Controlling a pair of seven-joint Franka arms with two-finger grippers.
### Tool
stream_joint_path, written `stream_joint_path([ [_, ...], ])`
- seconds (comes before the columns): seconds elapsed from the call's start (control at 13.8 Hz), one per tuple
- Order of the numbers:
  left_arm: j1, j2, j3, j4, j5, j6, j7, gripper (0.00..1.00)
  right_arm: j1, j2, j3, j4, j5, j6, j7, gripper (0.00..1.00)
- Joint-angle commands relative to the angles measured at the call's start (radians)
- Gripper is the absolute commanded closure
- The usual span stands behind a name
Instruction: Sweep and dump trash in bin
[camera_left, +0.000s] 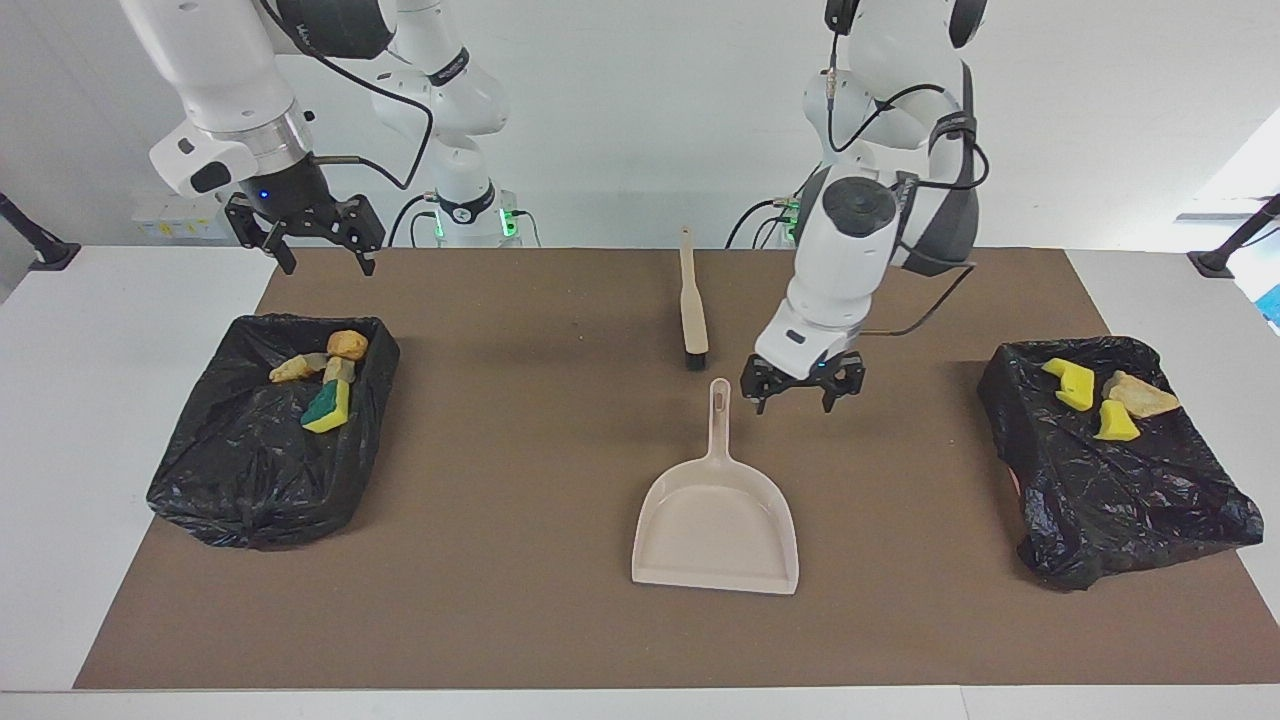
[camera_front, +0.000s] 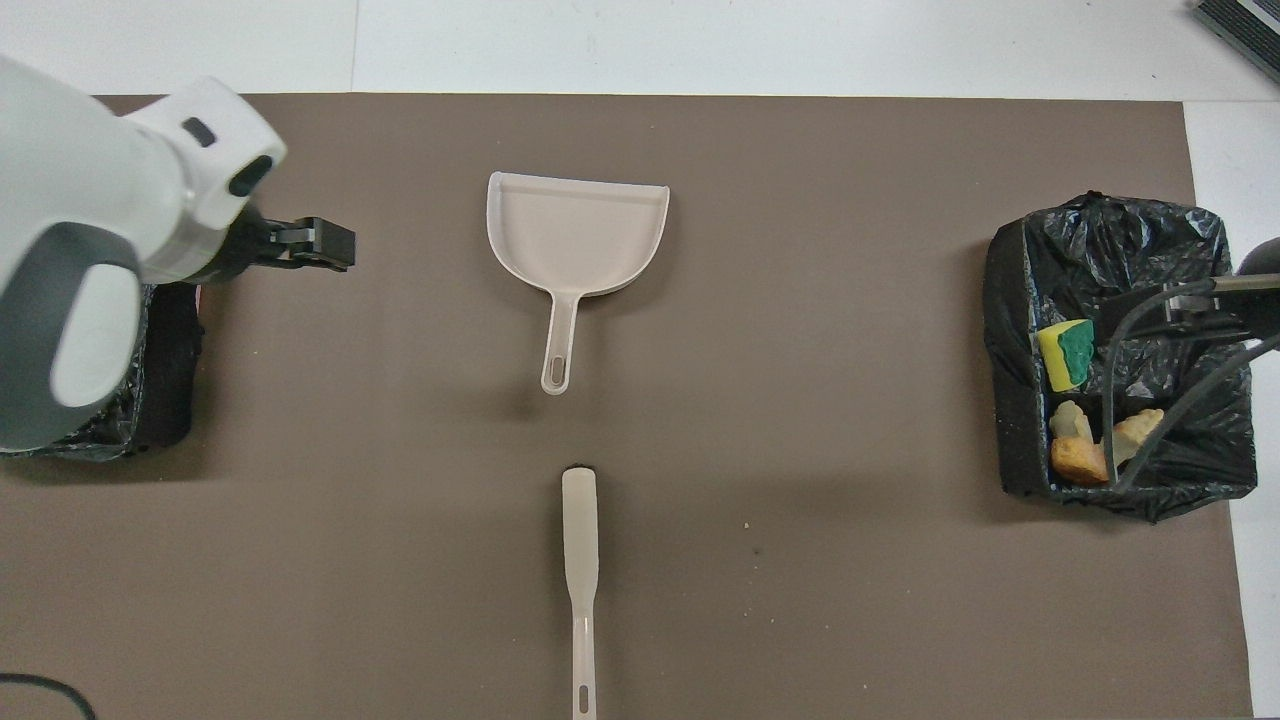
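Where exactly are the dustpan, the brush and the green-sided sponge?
dustpan (camera_left: 716, 520): facing view, middle of its pan.
brush (camera_left: 689, 300): facing view, on its beige handle.
green-sided sponge (camera_left: 328, 405): facing view, on its green face, in the bin at the right arm's end.

Brown mat (camera_left: 500, 500) on white table (camera_left: 100, 400). Beige dustpan (camera_left: 716, 525), beige brush (camera_left: 690, 305). Black bin bags (camera_left: 250, 470). Yellow, green, golden-brown trash (camera_left: 328, 405).
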Motion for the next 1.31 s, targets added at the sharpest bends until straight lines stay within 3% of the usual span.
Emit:
stream_joint_path([
  [0.0,0.053,-0.093,0.014,-0.005,-0.003,-0.054,0.076,0.00,-0.004,-0.014,0.002,-0.009,0.008,-0.010,0.019,0.00],
  [0.29,0.120,-0.067,0.017,0.196,-0.005,-0.286,0.229,0.00,-0.004,-0.014,0.002,-0.009,0.008,-0.010,0.019,0.00],
  [0.51,0.177,0.033,0.008,0.345,-0.035,-0.346,0.243,0.00,-0.004,-0.014,0.002,-0.009,0.008,-0.010,0.019,0.00],
  [0.8,0.175,-0.092,0.008,0.192,-0.060,-0.352,0.274,0.00,-0.005,-0.014,0.002,-0.009,0.008,-0.010,0.019,0.00],
  [1.24,0.179,-0.159,0.008,0.092,-0.048,-0.360,0.268,0.00,-0.004,-0.014,0.002,-0.009,0.008,-0.010,0.019,0.00],
])
